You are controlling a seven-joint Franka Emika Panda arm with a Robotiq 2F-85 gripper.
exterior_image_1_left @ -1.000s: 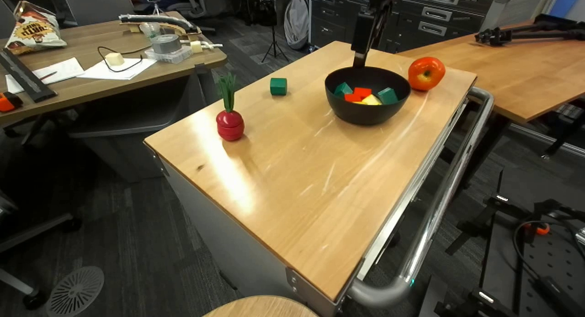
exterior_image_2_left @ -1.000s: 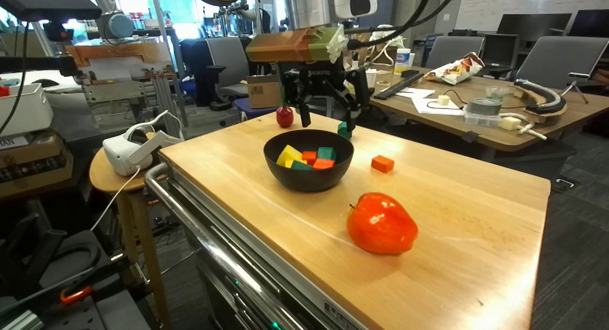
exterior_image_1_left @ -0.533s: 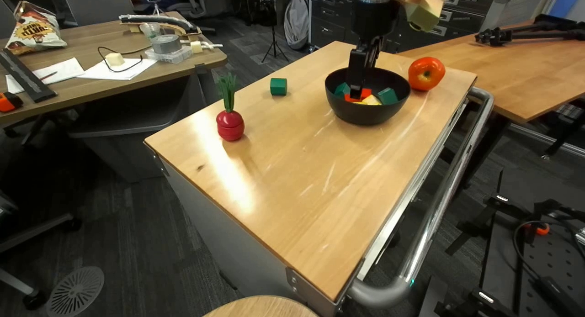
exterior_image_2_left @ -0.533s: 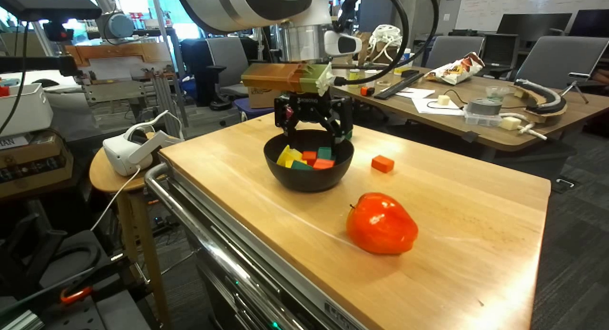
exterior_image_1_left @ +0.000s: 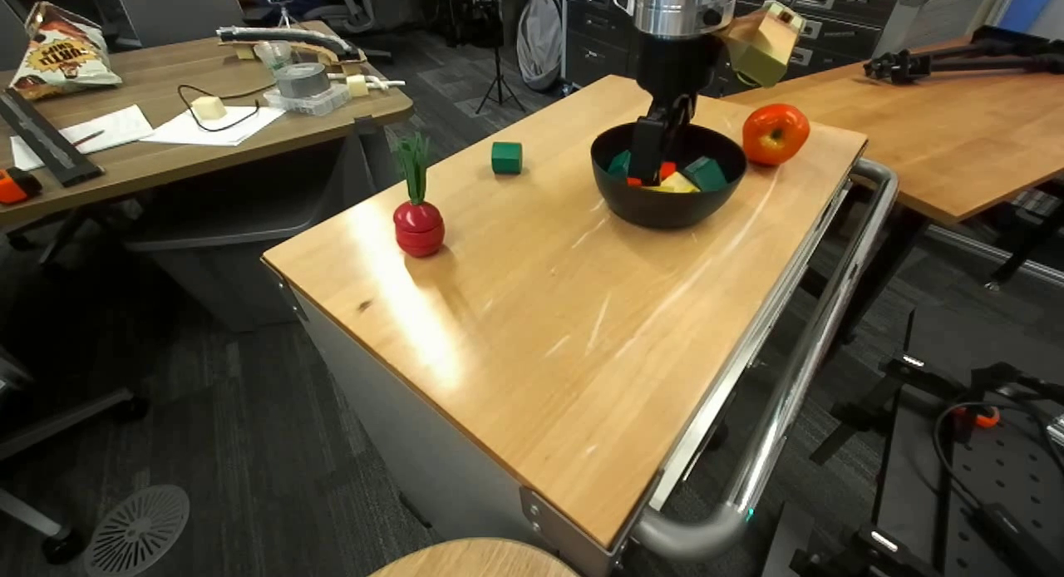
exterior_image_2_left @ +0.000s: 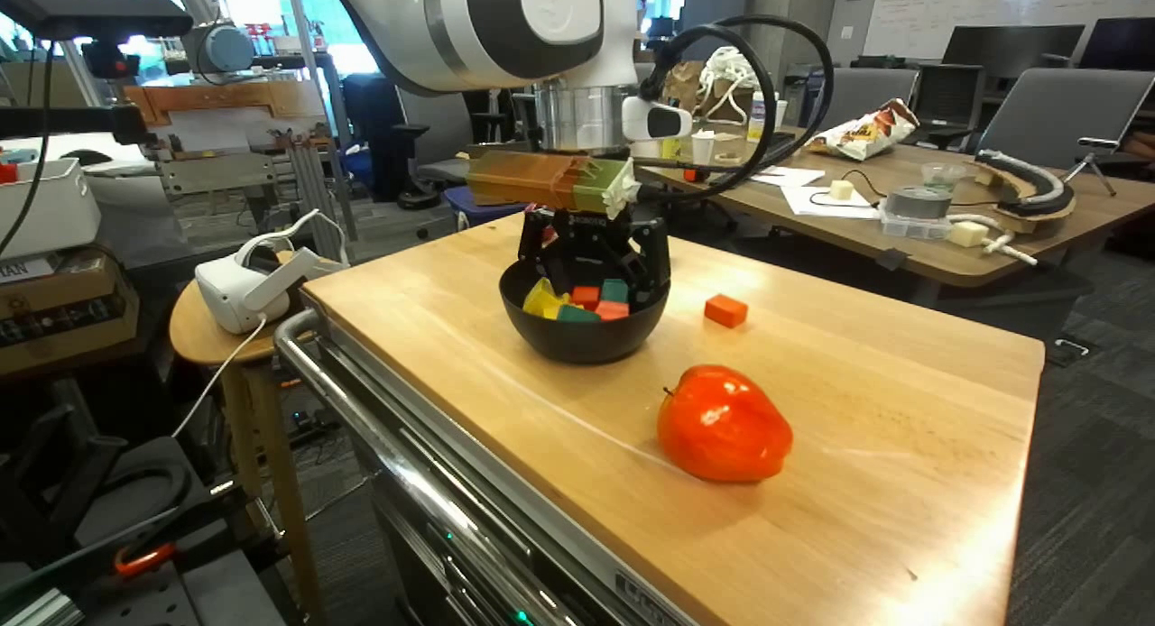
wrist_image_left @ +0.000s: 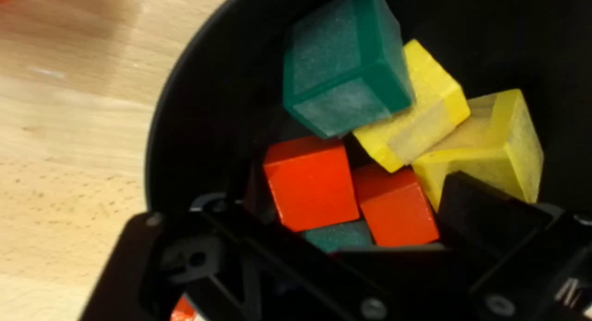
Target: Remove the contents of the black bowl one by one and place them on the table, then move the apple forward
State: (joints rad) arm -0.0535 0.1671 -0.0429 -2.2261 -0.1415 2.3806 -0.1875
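Toward the near corner of the tabletop (exterior_image_1_left: pixel 532 336) opposite the rail (exterior_image_1_left: pixel 817 336), a radish (exterior_image_1_left: pixel 419 229) is standing. Farther off, the gripper (wrist_image_left: pixel 354 187) is hanging in the black bowl (exterior_image_1_left: pixel 665 209), fingers apart, two red blocks (wrist_image_left: pixel 311 187) lying side by side between them; closing would probably be pinching both. Beyond, by the far railed corner, the apple (exterior_image_1_left: pixel 775 134) is resting.

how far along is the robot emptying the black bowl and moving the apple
Looks done: a red fruit with green stem, a green cube and an orange-red block rest on the table outside the black bowl. Under way: the gripper is in the bowl, jaws apart either side of two red blocks, nothing lifted. Left: those, two green blocks, two yellow blocks, then presumably the apple near the bowl.
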